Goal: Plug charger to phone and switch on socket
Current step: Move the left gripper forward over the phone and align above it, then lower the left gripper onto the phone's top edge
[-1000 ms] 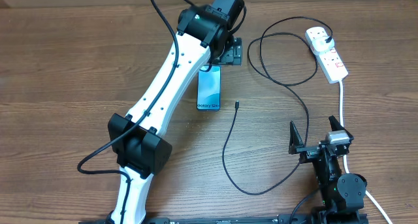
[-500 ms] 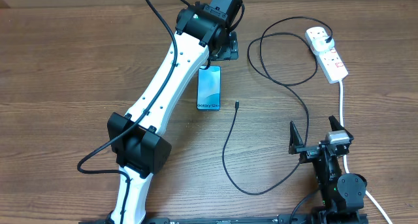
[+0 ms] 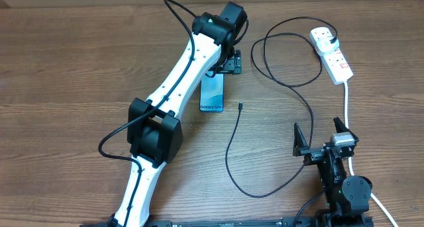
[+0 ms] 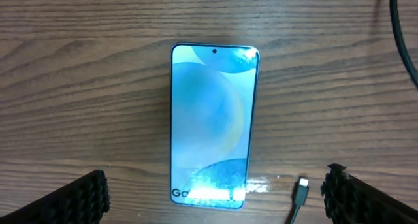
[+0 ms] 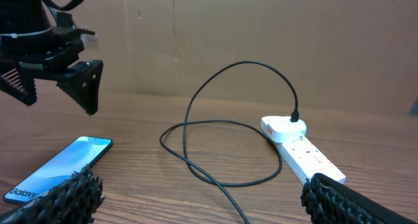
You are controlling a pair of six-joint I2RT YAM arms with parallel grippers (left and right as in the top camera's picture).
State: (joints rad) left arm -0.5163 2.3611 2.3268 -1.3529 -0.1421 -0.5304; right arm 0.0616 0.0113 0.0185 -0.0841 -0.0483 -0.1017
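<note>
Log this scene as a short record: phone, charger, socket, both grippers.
phone: flat on the table, screen up, nothing plugged in
charger connector tip: on the table beside the phone's "Galaxy" end, apart from it
charger plug: seated in the socket's end outlet
socket: far right of the table; switch state too small to tell
left gripper: open, hovers over the phone, holds nothing
right gripper: open, empty, near the table's front edge
</note>
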